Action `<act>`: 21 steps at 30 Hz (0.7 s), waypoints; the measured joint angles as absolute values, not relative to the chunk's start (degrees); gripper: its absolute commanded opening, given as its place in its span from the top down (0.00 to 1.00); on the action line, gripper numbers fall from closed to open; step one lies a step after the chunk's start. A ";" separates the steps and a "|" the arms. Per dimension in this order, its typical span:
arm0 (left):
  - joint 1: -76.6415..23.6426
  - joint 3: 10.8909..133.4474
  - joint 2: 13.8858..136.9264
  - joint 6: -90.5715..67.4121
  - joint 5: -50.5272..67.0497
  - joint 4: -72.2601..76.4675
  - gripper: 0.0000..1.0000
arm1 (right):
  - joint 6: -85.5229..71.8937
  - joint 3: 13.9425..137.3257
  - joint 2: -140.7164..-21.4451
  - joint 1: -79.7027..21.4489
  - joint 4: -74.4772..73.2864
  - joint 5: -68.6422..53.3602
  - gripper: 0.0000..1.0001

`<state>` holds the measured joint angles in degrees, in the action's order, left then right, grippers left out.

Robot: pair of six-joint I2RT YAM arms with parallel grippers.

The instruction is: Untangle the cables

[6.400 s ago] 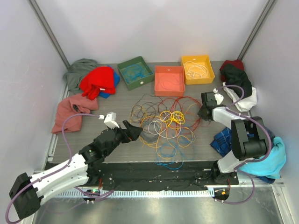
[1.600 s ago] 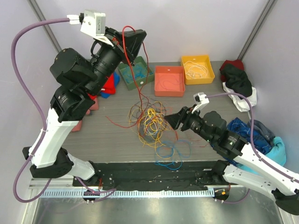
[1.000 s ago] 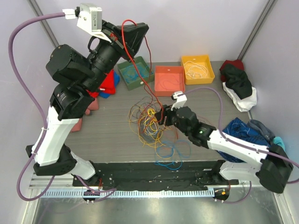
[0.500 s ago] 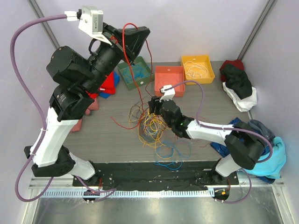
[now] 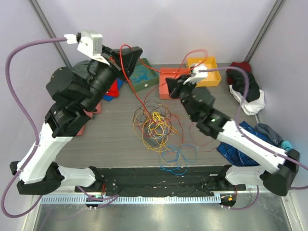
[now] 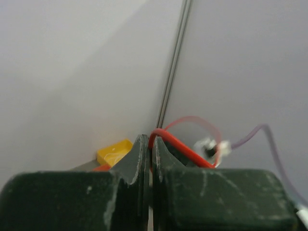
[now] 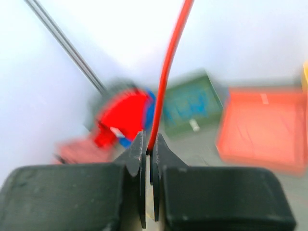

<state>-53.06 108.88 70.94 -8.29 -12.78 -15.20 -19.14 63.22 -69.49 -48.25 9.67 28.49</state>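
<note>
The cables [image 5: 155, 123] lie in a tangled heap of yellow, orange, red, brown and blue loops at mid-table. One red cable [image 5: 152, 67] is lifted out and hanging slack between both grippers. My left gripper [image 5: 133, 55] is raised high at the back left, shut on that red cable [image 6: 179, 145]. In the left wrist view the wire bends out at its tips [image 6: 150, 143]. My right gripper [image 5: 173, 85] hovers above the orange bin, shut on the same red cable [image 7: 168, 62], which rises straight from its tips [image 7: 149, 144].
At the back stand a green bin [image 5: 142, 75], an orange bin [image 5: 169, 91] and a yellow bin [image 5: 206, 66] holding white wire. Clothes lie round the edges: red [image 5: 111, 89], pink [image 5: 84, 115], black and white [image 5: 246, 87], blue [image 5: 250, 140].
My right gripper has shut on the red cable and risen from the heap toward the back bins, the cable still hanging slack. The left arm has risen high and shut on the cable.
</note>
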 measured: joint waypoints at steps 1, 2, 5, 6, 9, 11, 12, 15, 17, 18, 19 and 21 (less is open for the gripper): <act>-53.06 106.63 70.15 -8.23 -13.37 -14.98 1.00 | -19.14 67.57 -68.14 -48.25 6.72 28.16 0.99; -53.04 104.71 69.67 -8.21 -13.82 -14.26 1.00 | -19.16 72.07 -67.11 -48.25 3.88 27.75 0.99; -52.99 98.35 68.97 -8.16 -15.03 -12.45 1.00 | -19.70 84.29 -64.75 -48.25 -3.70 25.69 0.99; -52.99 97.01 68.99 -8.16 -15.05 -12.14 1.00 | -20.01 86.72 -64.45 -48.23 -5.50 24.97 0.99; -52.99 91.83 69.04 -8.21 -14.85 -10.04 1.00 | -22.04 93.08 -64.25 -48.25 -12.14 22.06 0.99; -52.99 87.94 68.73 -8.29 -14.00 -7.49 1.00 | -23.42 94.48 -63.94 -48.25 -15.31 19.99 0.99; -52.99 85.82 68.45 -8.40 -13.39 -5.87 1.00 | -24.25 94.61 -63.81 -48.25 -16.73 18.92 0.99; -52.99 79.99 67.44 -8.91 -11.22 -1.19 0.97 | -26.13 94.39 -63.77 -48.25 -21.08 16.34 0.99; -52.99 77.03 66.98 -9.32 -9.23 2.00 0.94 | -27.05 93.80 -64.49 -48.25 -23.14 15.03 0.99; -52.95 75.29 66.67 -9.85 -7.66 4.03 0.91 | -27.49 93.69 -65.01 -48.25 -24.73 14.28 0.99; -52.95 74.11 66.54 -10.11 -6.48 5.58 0.90 | -27.77 93.67 -65.32 -48.25 -25.56 13.76 0.99; -52.95 71.83 66.24 -10.70 -3.64 8.45 0.85 | -28.38 93.65 -65.84 -48.25 -26.96 12.62 0.99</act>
